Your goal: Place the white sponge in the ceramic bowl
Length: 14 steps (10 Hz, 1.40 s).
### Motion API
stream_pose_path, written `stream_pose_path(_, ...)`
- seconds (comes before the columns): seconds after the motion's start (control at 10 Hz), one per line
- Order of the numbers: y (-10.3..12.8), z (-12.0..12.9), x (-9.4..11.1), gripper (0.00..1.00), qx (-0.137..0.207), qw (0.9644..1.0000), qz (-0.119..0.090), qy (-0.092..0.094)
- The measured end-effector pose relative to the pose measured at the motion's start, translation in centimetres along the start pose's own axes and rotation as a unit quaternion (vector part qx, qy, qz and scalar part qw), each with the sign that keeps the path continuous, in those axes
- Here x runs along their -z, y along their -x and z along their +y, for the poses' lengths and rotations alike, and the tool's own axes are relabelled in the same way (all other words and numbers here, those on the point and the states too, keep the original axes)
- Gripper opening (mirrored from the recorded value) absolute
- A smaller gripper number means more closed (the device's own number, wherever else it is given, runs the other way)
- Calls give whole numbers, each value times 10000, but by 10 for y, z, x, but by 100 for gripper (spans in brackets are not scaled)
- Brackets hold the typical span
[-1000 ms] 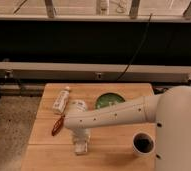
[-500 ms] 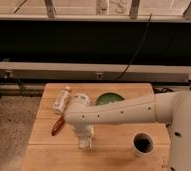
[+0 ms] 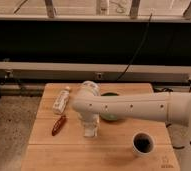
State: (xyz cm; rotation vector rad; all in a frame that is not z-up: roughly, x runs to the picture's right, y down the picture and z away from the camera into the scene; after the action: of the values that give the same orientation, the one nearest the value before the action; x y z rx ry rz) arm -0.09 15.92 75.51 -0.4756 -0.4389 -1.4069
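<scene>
The wooden surface (image 3: 44,150) carries all items. The white arm (image 3: 139,106) reaches from the right across its middle. The ceramic bowl (image 3: 110,116), green, sits just behind the arm at centre, largely hidden. A white cup (image 3: 143,143) with dark inside stands near right. A white bottle (image 3: 62,99) lies far left; a reddish-brown object (image 3: 58,125) lies nearer. The pincer (image 3: 90,130) points down at centre-left, left of the bowl. Whether it is open or closed cannot be told. The white sponge cannot be made out.
</scene>
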Motion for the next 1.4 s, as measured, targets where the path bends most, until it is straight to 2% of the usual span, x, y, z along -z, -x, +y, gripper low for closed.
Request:
stream_pose_path(0.3,-31,33,14,0,-302,9995,93,-17)
stream_pose_path(0.7,-67,56,25,0,-618,9979,116,-124)
stream_pose_path(0.8,-76,62,25,4,-695,9975,72,-110)
stream_pose_path(1.0,-95,67,24,22,-808,9967,-18,-75)
stream_pose_path(1.4,-120,72,30,63,-1215,9925,70,-93)
